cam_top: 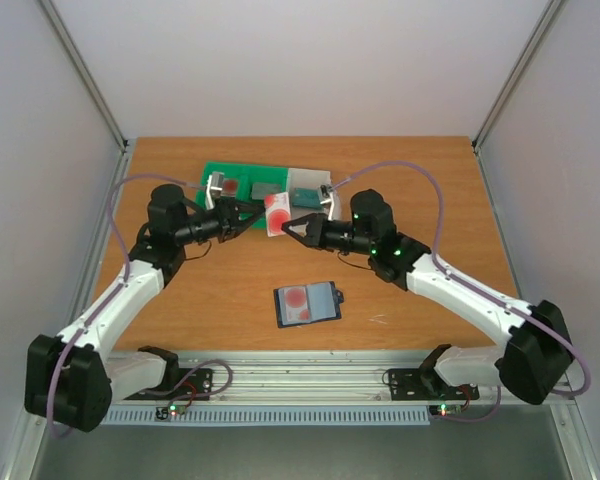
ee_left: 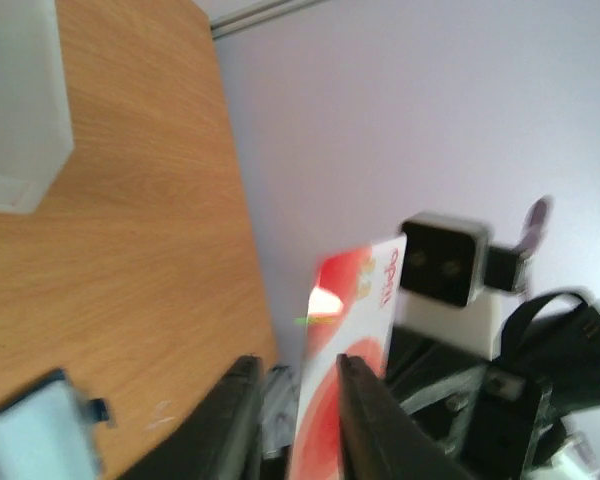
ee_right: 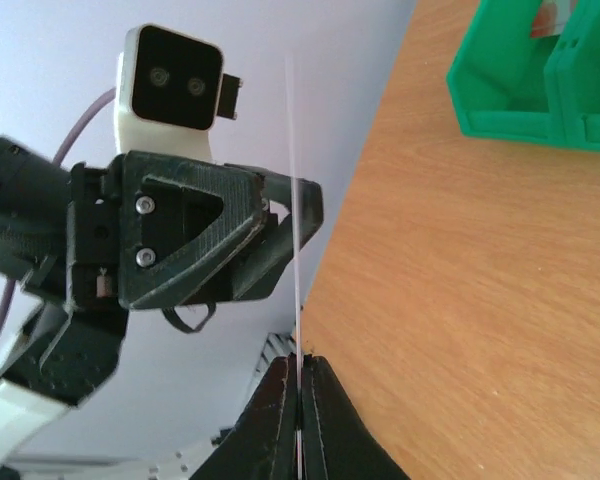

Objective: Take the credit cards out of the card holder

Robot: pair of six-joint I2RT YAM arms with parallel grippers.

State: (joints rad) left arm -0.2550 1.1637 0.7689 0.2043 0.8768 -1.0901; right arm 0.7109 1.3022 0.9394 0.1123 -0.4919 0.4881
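A white credit card with a red blotch is held upright in the air above the middle of the table. My right gripper is shut on its lower edge; the right wrist view shows the card edge-on pinched between the fingertips. My left gripper is open, with its jaws on either side of the same card. The card holder lies flat on the table nearer the front, with another red-blotched card in its pocket. It also shows in the left wrist view.
A green-and-white compartment tray stands at the back of the table, just behind both grippers. Its white bin and green wall show in the wrist views. Something reddish lies in one green compartment.
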